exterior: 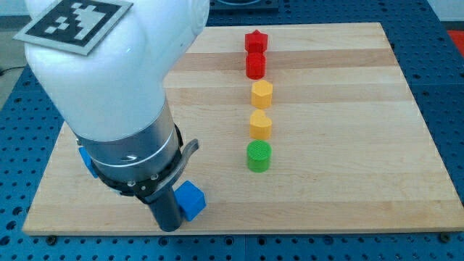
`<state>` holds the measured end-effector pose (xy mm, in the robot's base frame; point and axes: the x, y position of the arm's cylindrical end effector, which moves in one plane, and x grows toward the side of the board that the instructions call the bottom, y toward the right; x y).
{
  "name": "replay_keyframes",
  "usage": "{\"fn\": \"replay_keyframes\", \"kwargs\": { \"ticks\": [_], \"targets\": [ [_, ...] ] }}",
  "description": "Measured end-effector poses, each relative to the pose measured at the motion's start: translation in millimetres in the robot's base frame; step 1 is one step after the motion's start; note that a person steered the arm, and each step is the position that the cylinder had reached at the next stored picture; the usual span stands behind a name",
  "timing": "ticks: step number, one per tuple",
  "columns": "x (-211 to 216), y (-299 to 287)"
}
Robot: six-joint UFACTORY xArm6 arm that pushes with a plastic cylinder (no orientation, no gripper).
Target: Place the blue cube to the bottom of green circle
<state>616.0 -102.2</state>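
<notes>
Blue cube (191, 200) near board's bottom edge, left and below green circle (258, 156) | my tip (169, 226) just left of cube, looks touching | no pincer, plain rod | next push probably rightward, toward spot under circle

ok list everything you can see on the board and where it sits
red star block: 1, red, top of the column near the view's top
red block: 1, red, just below the star, shape unclear
yellow blocks: 2, yellow, middle of the column
green circle: 1, green, bottom of the column
blue cube: 1, blue, view's bottom left, beside the rod
second blue block: 1, blue, mostly hidden behind the arm
wooden board: 1, light wood
my tip: 1, dark, just left of the blue cube
</notes>
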Motion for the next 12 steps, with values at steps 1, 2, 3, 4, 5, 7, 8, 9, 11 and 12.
{"fn": "replay_keyframes", "kwargs": {
  "ticks": [1,2,3,4,5,7,8,9,11,12],
  "targets": [
    [0,-35],
    [-4,-49],
    [-5,-33],
    [-5,-11],
    [-6,-8],
    [-20,0],
    [-30,13],
    [-30,26],
    [-30,74],
    [-30,90]
  ]
}}
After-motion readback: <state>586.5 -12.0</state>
